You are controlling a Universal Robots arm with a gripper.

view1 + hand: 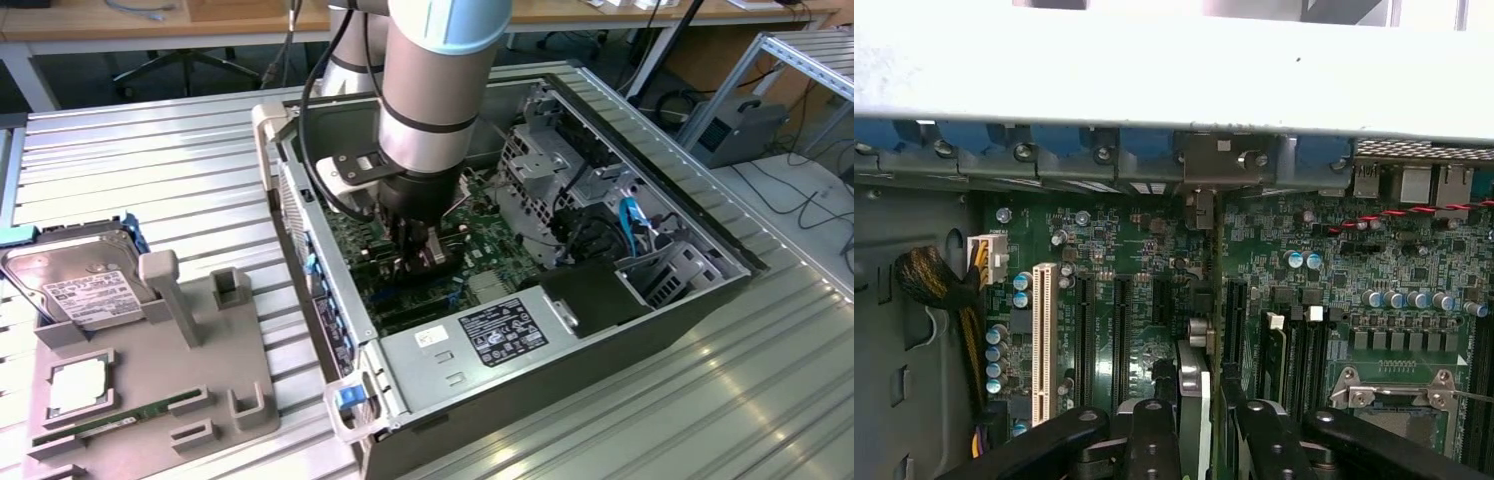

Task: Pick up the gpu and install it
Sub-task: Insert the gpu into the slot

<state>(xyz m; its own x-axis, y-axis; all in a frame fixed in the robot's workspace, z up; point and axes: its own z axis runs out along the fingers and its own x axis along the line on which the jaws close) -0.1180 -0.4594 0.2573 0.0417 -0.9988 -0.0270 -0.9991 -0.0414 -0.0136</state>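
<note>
My gripper (424, 252) reaches down into the open computer case (694, 215), just above the green motherboard (501, 270). It is shut on the gpu (437, 265), a dark card that is largely hidden under the wrist. In the wrist view the gpu (1195, 395) stands edge-on between the two black fingers (1154, 440) of the gripper (1204, 445). The card runs toward the case's rear wall, where a grey metal bracket piece (1214, 160) sits at the slot openings. The card lies in line with the black expansion slots (1122, 340); whether it is seated cannot be told.
A grey holder (174, 370) on the exterior view's left carries a silver hard drive (80, 285), a processor (83, 385) and a green memory stick (114, 420). Inside the case are the power supply (501, 335), a drive cage (547, 165), a white slot (1044, 340) and the processor socket (1394, 395).
</note>
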